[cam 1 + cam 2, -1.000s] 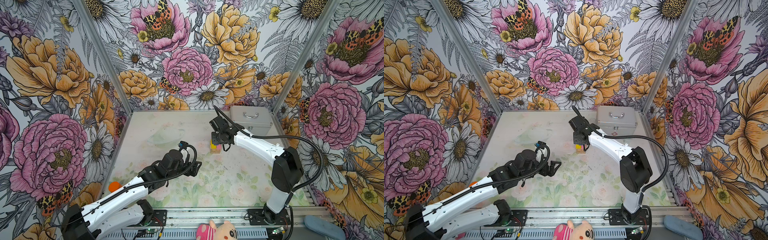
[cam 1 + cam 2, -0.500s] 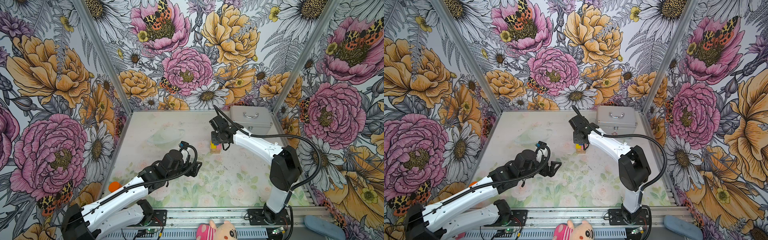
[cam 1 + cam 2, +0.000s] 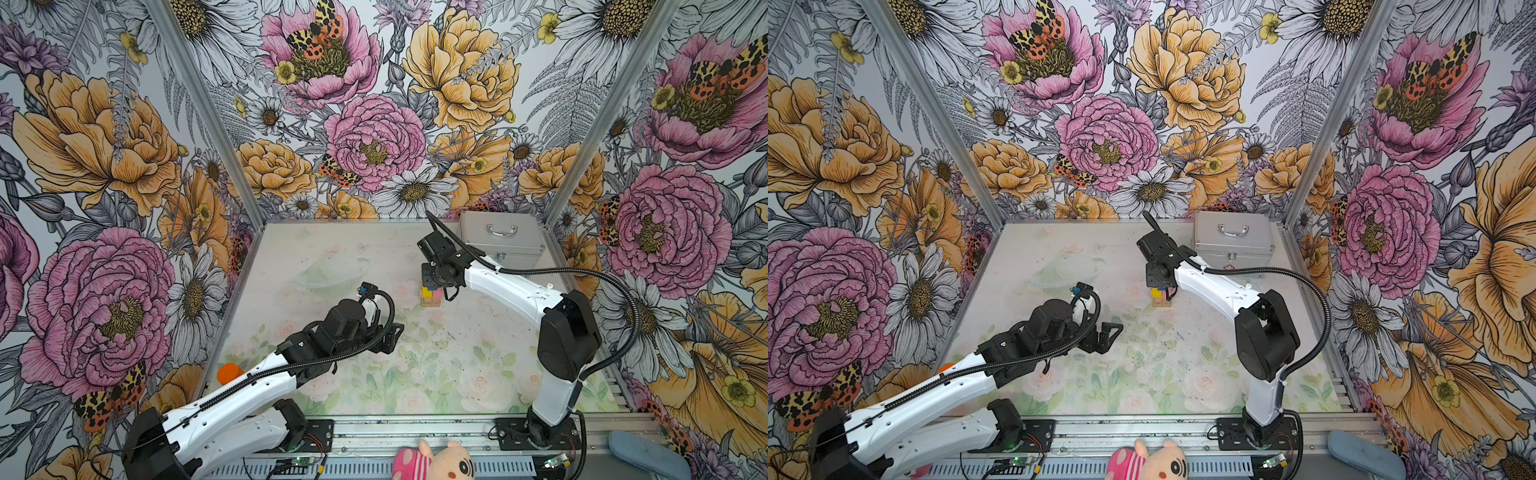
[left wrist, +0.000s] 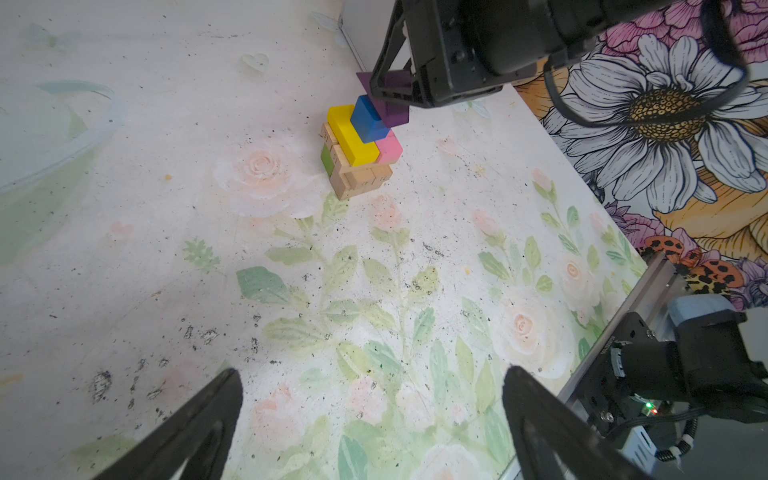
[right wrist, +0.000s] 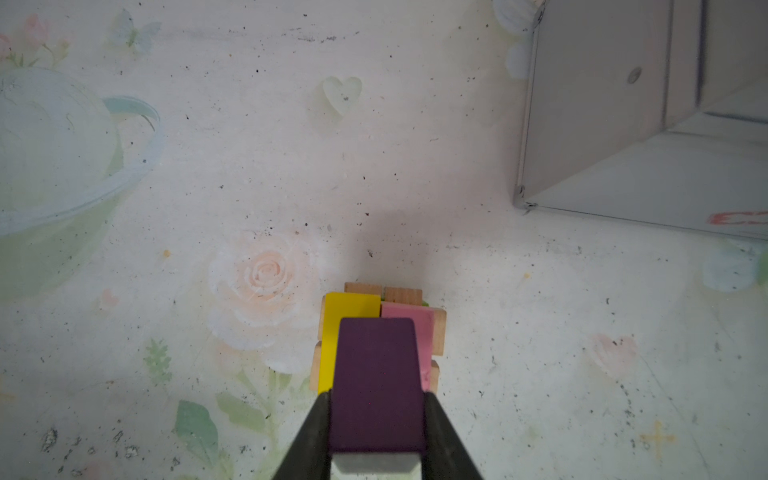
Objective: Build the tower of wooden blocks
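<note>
TOWER NEARS ITS TOP: The right gripper (image 5: 376,399) hangs over the tower (image 3: 431,295), its jaws closed tight on the flanks of a purple block (image 5: 376,386). The tower stands at the far middle of the table (image 3: 374,374), near a silver case (image 3: 500,241).

It rests on tan bars (image 4: 361,180), with a green piece (image 4: 326,160) low on one side. Above them a yellow block (image 4: 353,139) and a pink block (image 4: 390,147) lie side by side, and a blue block (image 4: 368,120) lies along their seam on top.

In the right wrist view the purple block's long axis runs straight out from the jaws, in line with the yellow and pink blocks under it. There it hides the blue block from sight. In the left wrist view its lower end sits just beside the blue block, on the pink side; whether the two touch is hard to tell from that angle.

The drop spot thus lies directly below the right gripper. The placement seems to turn on bringing the purple block down level on top of the blue one without nudging it.

The left gripper (image 4: 372,374), jaws spread wide and holding nothing, hovers over bare table well apart from the tower, toward the front. It is the nearer of the two.
</note>
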`<state>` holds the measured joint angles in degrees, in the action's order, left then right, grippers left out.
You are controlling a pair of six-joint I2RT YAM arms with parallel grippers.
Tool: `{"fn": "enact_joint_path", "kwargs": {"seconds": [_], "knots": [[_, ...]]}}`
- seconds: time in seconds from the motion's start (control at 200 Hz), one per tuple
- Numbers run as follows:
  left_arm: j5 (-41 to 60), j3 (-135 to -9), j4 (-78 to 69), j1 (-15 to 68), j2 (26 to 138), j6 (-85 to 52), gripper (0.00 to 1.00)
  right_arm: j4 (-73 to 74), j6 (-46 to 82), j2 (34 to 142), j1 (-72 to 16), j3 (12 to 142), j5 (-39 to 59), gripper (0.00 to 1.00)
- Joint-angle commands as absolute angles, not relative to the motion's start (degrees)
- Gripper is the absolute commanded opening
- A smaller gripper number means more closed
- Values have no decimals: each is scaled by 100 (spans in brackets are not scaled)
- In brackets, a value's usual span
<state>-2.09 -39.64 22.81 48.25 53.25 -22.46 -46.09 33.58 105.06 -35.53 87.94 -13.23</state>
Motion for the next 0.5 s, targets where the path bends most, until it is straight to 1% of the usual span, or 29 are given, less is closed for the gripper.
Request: {"fn": "enact_joint_path", "kwargs": {"seconds": [0.0, 0.495], "knots": [[-316, -3964, 2149, 4826, 5236, -2140, 99, -4606, 3393, 10582, -3493, 8971, -1278, 29], [-347, -3942, 2160, 4816, 5221, -2163, 99, -4607, 3392, 10622, -3481, 8973, -1275, 29]]}}
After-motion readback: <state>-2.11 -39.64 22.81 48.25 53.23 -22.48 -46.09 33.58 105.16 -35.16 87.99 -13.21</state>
